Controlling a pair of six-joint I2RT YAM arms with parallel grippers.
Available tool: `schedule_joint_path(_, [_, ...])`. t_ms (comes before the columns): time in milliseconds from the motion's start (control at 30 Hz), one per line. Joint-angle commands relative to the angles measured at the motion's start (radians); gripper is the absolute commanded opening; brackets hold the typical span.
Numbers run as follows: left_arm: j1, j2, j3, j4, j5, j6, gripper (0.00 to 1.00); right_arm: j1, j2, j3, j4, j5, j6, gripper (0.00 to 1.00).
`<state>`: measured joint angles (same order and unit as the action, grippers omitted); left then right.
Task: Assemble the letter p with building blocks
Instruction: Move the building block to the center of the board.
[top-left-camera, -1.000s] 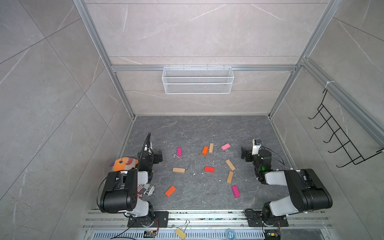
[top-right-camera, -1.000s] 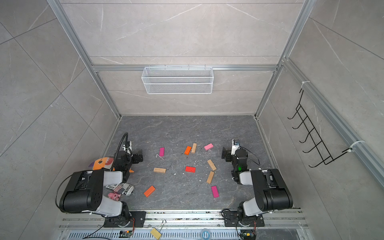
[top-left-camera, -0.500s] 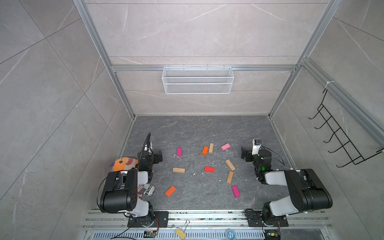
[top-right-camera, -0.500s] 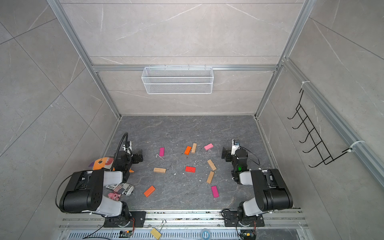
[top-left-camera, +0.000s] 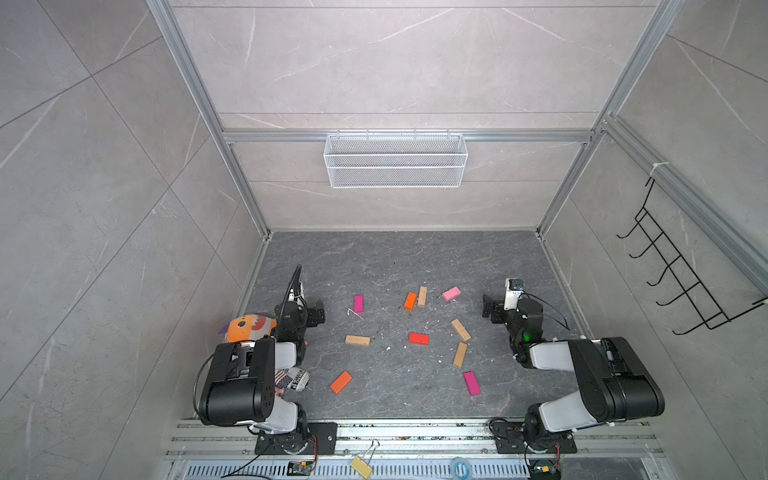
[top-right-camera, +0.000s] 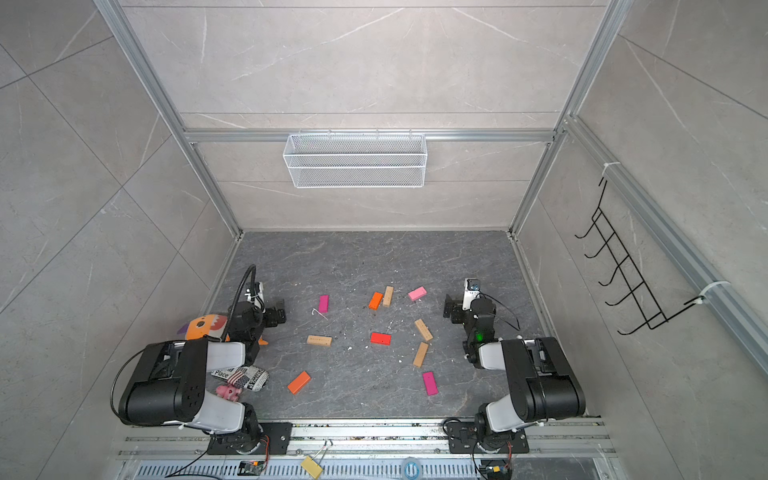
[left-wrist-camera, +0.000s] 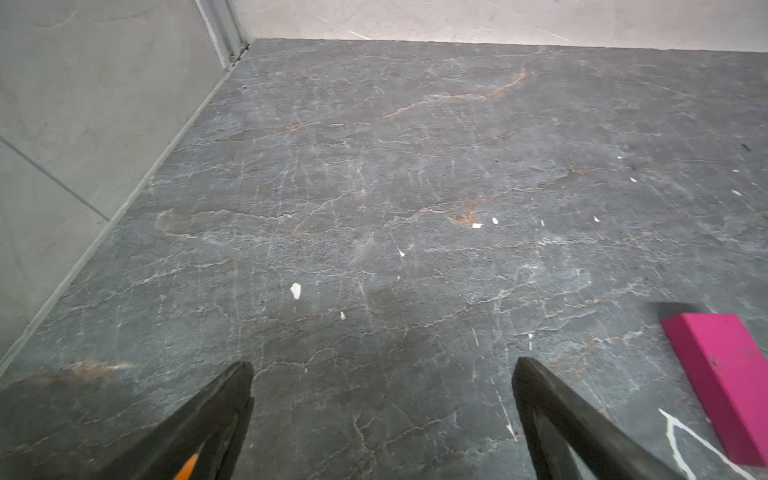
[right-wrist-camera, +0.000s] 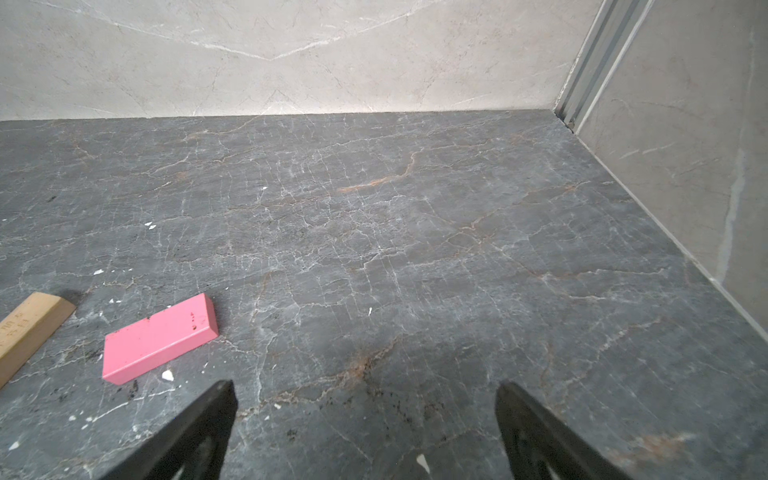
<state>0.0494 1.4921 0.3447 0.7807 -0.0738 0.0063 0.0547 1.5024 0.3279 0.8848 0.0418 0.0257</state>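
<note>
Across tabletop (top-left-camera: 374, 257), we see building blocks (top-left-camera: 418, 338) scattered flat, mid-table; letter p not started. Left gripper (left-wrist-camera: 382, 370), right gripper (right-wrist-camera: 365, 388) both spread wide, empty, near sides. We judge all assembly left.

Cut by wrist-view edges — the magenta block (left-wrist-camera: 727, 382) and the tan block (right-wrist-camera: 29, 328)
</note>
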Motion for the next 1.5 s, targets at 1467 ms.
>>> schedule_joint_path(1467, [-0.250, -0.103, 0.577, -1.247, 0.364, -0.552, 0.99, 0.074, -0.604, 0.253, -1.020, -0.442, 0.600, 1.00])
